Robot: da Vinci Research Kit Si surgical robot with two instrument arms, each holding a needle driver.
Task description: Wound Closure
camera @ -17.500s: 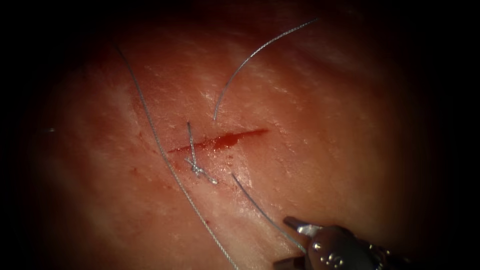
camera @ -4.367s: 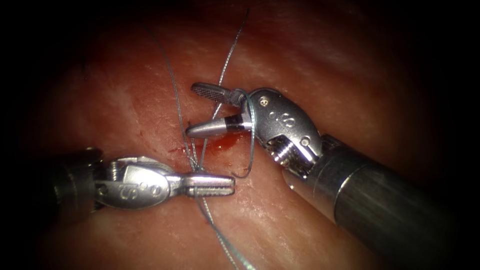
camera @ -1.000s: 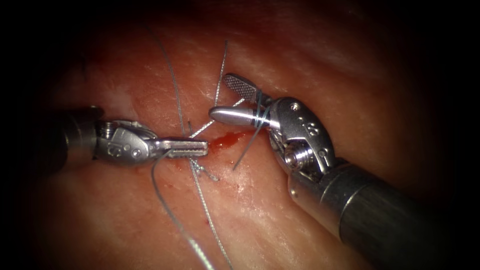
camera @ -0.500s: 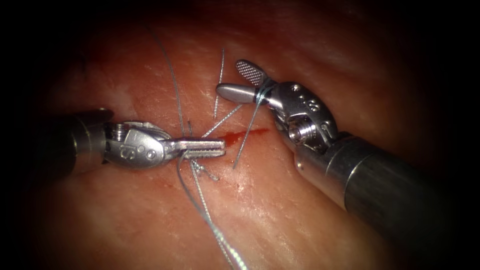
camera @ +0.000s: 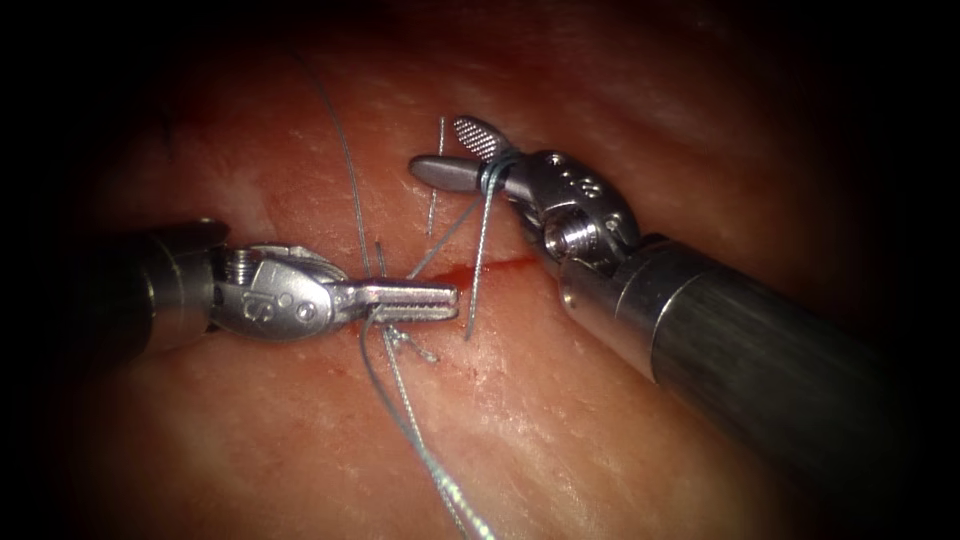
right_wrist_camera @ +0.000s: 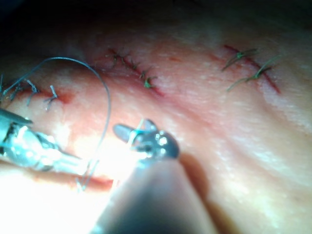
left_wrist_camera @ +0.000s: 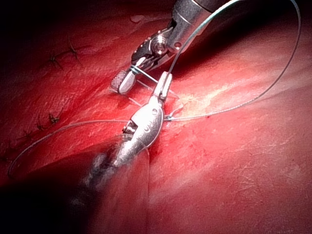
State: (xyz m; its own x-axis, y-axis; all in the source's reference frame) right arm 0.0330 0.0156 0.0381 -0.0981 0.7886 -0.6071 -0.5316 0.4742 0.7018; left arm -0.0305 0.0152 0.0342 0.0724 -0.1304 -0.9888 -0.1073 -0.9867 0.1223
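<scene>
Since half a second ago, the right arm's tool (camera: 447,148) has shifted left and slightly up, so that its tips now sit above the cut (camera: 480,267) nearer the middle, while the left arm's tool (camera: 452,298) has stayed almost where it was. Right tool state: jaws parted, holding nothing between them, with thread (camera: 478,262) wrapped around the base of the jaws where they meet the wrist. From that wrap one strand runs down across the cut and goes into the tissue just right of the left tool's tip; a second strand slants down and left toward the left tool. A short thread end (camera: 437,175) stands upright behind the right tool's lower jaw. Left tool state: jaws closed, lying level along the left part of the cut, clamped on the thread at the point where several strands cross. Below that point a knotted stitch (camera: 402,340) sits on the tissue (camera: 620,430), and two long strands trail down toward the lower edge of the endoscope view. Red fluid (camera: 500,264) lines the open right part of the cut. The left wrist view shows the left tool (left_wrist_camera: 165,80) closed on the thread (left_wrist_camera: 253,100), with the right tool (left_wrist_camera: 126,80) just beyond it. No needle can be made out, so its position cannot be stated.
</scene>
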